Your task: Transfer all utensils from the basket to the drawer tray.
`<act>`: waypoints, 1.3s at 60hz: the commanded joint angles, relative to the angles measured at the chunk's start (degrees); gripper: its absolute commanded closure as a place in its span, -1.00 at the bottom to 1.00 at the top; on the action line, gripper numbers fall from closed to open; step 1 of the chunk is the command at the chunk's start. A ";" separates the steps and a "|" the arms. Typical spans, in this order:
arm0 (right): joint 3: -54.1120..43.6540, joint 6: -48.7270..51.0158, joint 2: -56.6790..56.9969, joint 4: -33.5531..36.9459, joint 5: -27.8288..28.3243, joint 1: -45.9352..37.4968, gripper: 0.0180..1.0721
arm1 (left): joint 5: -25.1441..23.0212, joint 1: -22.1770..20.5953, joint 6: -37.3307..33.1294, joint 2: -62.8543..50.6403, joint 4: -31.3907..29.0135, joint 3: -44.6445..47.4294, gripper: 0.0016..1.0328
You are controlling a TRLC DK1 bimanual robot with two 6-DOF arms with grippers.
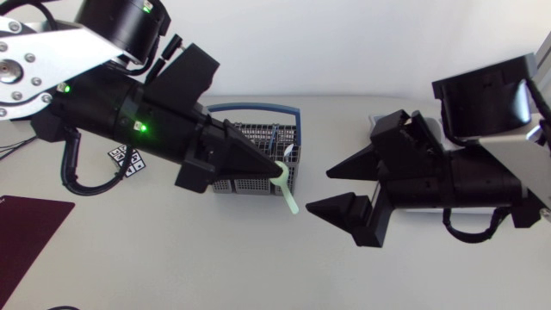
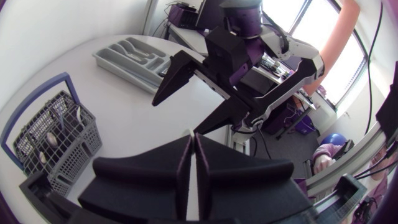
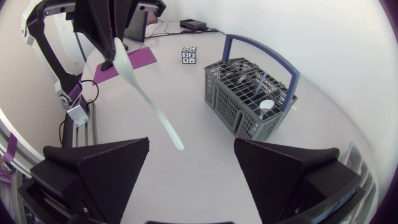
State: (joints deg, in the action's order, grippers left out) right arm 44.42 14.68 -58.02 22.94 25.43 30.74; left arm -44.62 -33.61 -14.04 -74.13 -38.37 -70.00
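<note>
My left gripper (image 1: 280,170) is shut on the bowl end of a pale green spoon (image 1: 289,193), held in the air just past the near right corner of the grey basket (image 1: 258,138) with the blue handle. In the right wrist view the spoon (image 3: 146,93) hangs slanting from the left gripper (image 3: 109,56), handle end down, ahead of my open right gripper (image 3: 191,142). The right gripper (image 1: 318,190) faces the spoon from the right without touching it. Several utensils stand in the basket (image 3: 249,99). The grey drawer tray (image 2: 134,56) lies beyond the right gripper (image 2: 175,117).
A small cube with black-and-white markers (image 1: 127,160) sits left of the basket. A maroon mat (image 1: 30,220) lies at the table's left front. My right arm covers the table's right side in the head view.
</note>
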 commanded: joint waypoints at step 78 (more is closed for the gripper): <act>-5.05 4.83 0.01 -2.28 6.91 6.79 0.89 | -6.44 1.79 -0.28 -3.39 -1.80 -5.59 -0.44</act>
State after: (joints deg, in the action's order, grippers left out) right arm 40.80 18.52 -57.54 19.57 32.14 37.50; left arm -50.33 -32.86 -14.17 -76.99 -40.58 -72.84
